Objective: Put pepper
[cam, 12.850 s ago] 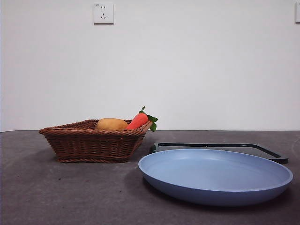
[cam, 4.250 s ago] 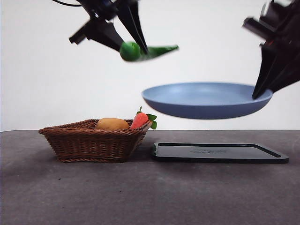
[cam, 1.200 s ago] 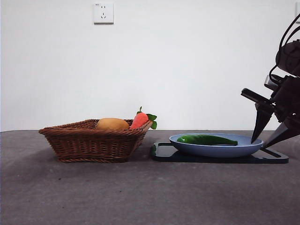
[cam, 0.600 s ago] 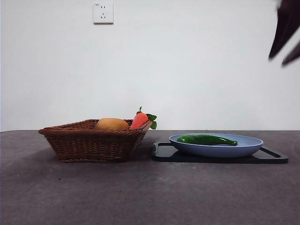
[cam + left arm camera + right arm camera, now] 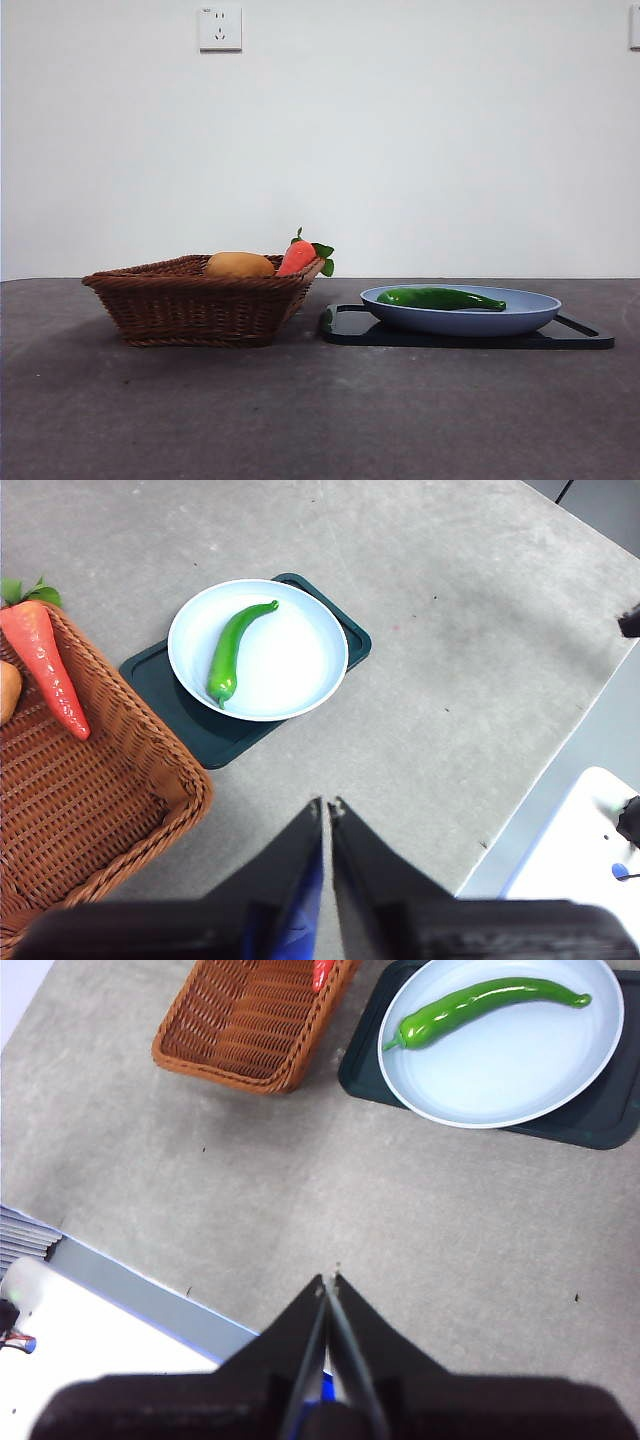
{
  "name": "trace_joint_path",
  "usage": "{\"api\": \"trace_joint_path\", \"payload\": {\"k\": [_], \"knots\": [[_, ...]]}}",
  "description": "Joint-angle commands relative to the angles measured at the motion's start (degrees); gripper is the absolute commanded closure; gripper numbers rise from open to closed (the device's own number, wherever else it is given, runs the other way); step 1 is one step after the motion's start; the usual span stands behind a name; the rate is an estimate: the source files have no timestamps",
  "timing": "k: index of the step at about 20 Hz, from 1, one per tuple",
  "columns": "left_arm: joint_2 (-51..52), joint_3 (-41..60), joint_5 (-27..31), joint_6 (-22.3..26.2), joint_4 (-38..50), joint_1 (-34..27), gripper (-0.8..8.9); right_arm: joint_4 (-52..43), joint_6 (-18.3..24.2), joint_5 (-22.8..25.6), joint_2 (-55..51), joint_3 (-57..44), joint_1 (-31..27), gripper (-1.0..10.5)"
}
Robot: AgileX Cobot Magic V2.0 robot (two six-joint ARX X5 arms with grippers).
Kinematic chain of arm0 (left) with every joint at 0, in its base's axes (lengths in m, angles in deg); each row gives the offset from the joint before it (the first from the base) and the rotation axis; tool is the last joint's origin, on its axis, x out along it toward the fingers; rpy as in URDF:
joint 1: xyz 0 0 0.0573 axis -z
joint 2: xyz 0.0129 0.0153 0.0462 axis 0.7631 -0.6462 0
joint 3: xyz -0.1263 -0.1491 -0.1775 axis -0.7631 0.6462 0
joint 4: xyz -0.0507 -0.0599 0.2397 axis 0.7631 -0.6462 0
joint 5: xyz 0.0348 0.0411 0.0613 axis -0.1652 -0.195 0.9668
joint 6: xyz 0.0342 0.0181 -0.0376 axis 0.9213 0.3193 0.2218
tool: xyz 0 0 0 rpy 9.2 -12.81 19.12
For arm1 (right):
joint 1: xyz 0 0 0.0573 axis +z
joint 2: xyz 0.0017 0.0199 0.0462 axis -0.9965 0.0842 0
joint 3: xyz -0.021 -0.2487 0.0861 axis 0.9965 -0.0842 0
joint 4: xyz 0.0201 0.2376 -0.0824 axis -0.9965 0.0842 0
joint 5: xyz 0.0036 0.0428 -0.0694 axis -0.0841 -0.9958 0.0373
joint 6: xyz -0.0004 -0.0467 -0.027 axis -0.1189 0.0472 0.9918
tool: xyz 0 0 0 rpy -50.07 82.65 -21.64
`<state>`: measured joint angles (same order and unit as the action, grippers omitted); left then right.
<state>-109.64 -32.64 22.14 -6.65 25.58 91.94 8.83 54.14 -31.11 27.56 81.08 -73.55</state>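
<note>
pepper (image 5: pixel 441 298): lying in blue plate (image 5: pixel 530 314) on dark tray (image 5: pixel 580 335), lower right of front view | left hand (image 5: pixel 326 809): closed, empty, well apart from pepper | right hand (image 5: pixel 328 1280): closed, empty, well apart from it

Open air above everything in the front view, no arm in the way. Pepper (image 5: pixel 441 298) lying exposed in the shallow blue plate (image 5: pixel 520 318), reachable from above, low rim only. Plate on a dark tray (image 5: pixel 345 328). Wicker basket (image 5: pixel 180 310) just beside the tray, apart from it by a narrow gap, blocking a level approach from that side. Wide bare bench (image 5: pixel 300 420) in front. Left gripper (image 5: pixel 327 806) and right gripper (image 5: pixel 328 1281) high over the bench, jaws closed together.
</note>
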Motion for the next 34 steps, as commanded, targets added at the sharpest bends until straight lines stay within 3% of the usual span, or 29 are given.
{"api": "trace_joint_path", "payload": {"k": [1,13,15,18,24,27,29,34], "knots": [[-0.5,-0.8,0.1,0.7,0.3,0.6,8.07,-0.3,-0.9,0.0,0.5,0.9,0.2,9.4],[-0.5,-0.8,0.0,0.8,0.4,0.7,8.06,-0.3,-0.8,0.4,0.6,0.9,0.1,9.4],[-0.2,-0.8,4.0,2.2,2.2,-0.6,8.05,-0.3,-0.8,0.4,0.7,0.9,0.1,9.4],[1.8,-0.8,6.0,6.3,8.4,-5.5,8.05,-0.3,-0.8,0.4,0.6,0.9,0.1,9.4],[13.2,1.7,5.2,11.4,17.7,-23.1,8.05,-0.3,-0.8,0.4,0.6,0.9,0.1,9.4],[22.5,12.3,1.4,11.9,27.6,-32.2,8.05,-0.3,-0.8,0.4,0.7,0.9,0.1,9.4],[29.5,22.6,1.8,12.8,35.9,-36.8,8.05,-0.3,-0.8,0.4,0.7,0.9,0.1,9.4],[44.3,48.0,1.6,11.6,51.5,-41.6,8.05,-0.3,-0.8,0.4,0.7,0.9,0.1,9.4]]}}
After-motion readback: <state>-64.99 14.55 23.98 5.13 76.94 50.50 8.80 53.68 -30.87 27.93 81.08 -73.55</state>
